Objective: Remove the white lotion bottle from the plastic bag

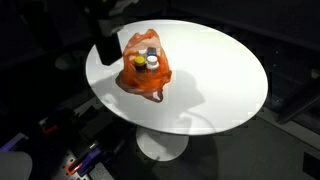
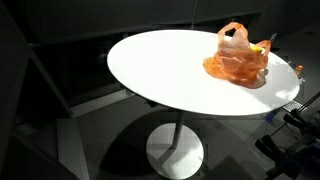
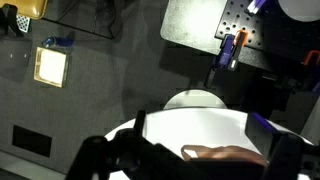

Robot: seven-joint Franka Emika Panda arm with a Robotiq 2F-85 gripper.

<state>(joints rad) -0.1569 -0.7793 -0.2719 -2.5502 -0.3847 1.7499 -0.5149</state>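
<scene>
An orange plastic bag (image 1: 146, 72) sits on the round white table (image 1: 220, 80) and shows in both exterior views (image 2: 238, 60). Its open top holds a white-capped bottle (image 1: 152, 62), a dark cap and something yellow. My gripper (image 1: 107, 48) hangs dark above the table just beside the bag, apart from it. In the wrist view the two fingers (image 3: 202, 138) stand wide apart and empty over the white tabletop, with the bag's orange edge (image 3: 225, 154) at the bottom of the frame. The bottle's body is hidden inside the bag.
The table stands on a single white pedestal (image 2: 176, 150). Dark floor and clutter surround it, with cables and gear at the lower left (image 1: 80, 160) and a perforated metal board (image 3: 215, 25) beyond the table.
</scene>
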